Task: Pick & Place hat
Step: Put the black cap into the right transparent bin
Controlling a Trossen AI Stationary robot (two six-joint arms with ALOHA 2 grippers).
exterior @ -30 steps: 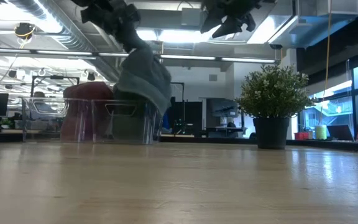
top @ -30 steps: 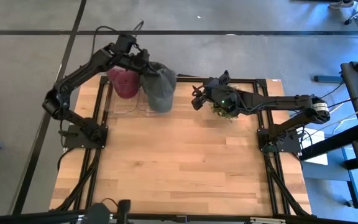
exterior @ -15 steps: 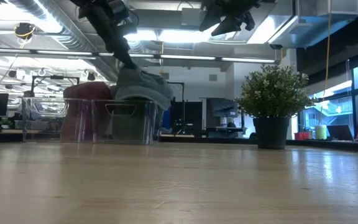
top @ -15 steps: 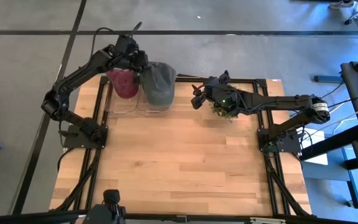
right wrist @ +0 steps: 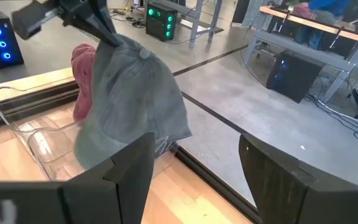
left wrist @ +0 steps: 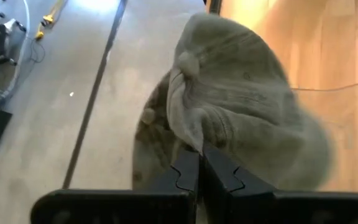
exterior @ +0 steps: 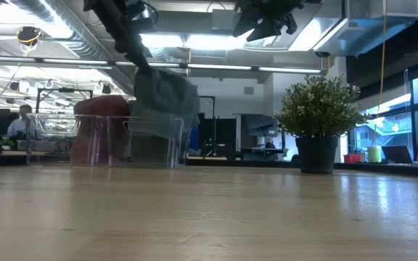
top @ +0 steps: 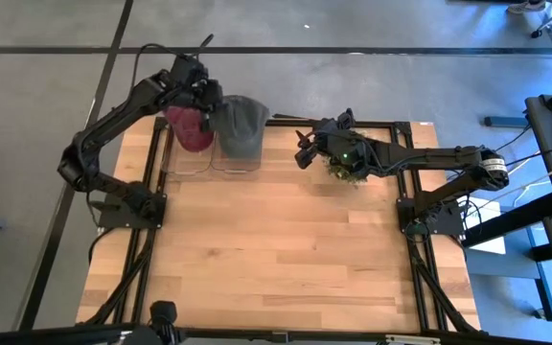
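Note:
A grey hat [top: 238,125] hangs from my left gripper [top: 205,103] over the right-hand clear bin [top: 235,159] at the table's far left; the low view shows the grey hat [exterior: 162,99] reaching down into that bin [exterior: 151,141]. A dark red hat [top: 189,127] sits in the left-hand clear bin [exterior: 71,138]. My left gripper [left wrist: 201,163] is shut on the grey hat [left wrist: 241,106]. My right gripper [top: 304,151] is open, raised above the table near the potted plant [top: 345,169], touching nothing. My left gripper pinches a bunched fold of the grey hat's fabric [left wrist: 188,138] between its two fingers, coming from above and slanting down. The hat hangs slack below the fingers, its lower part [exterior: 154,130] inside the clear bin.
A potted plant [exterior: 318,119] stands near the table's far edge, right of centre, under my right arm. The two clear bins sit side by side at the far left corner. The wooden table top [top: 276,249] stretches toward the near edge.
My left gripper has carried the grey hat toward the table's far left, over the right-hand bin, and lowered it. The hat, which hung out past the bin's right side, now hangs straight down with its lower part inside the bin. The gripper stays shut on it.

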